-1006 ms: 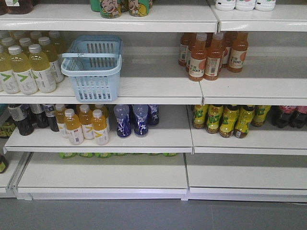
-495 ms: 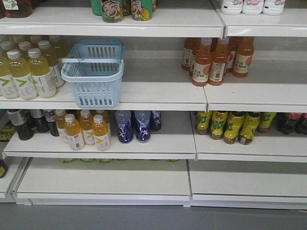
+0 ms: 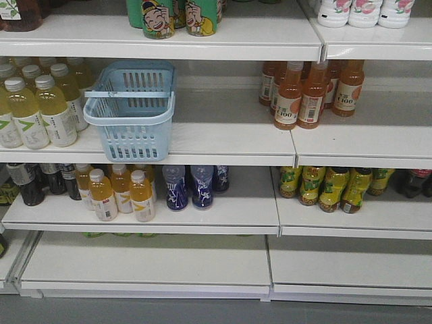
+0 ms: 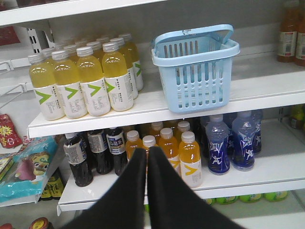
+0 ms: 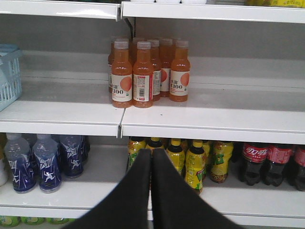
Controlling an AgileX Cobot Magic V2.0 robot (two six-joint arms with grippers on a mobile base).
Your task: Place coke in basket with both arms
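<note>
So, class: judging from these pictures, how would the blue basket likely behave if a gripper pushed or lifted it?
The basket looks empty and has thin slotted walls, so it is probably light and slightly flexible. It stands on a smooth shelf, so a push would likely slide it rather than tip it. Its handle may swing when gripped.

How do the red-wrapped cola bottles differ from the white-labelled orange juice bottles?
The cola bottles hold dark drink; the orange juice bottles hold orange drink. The cola bottles stand on the lower shelf, the orange juice bottles on the upper shelf. Both stand upright.
</note>
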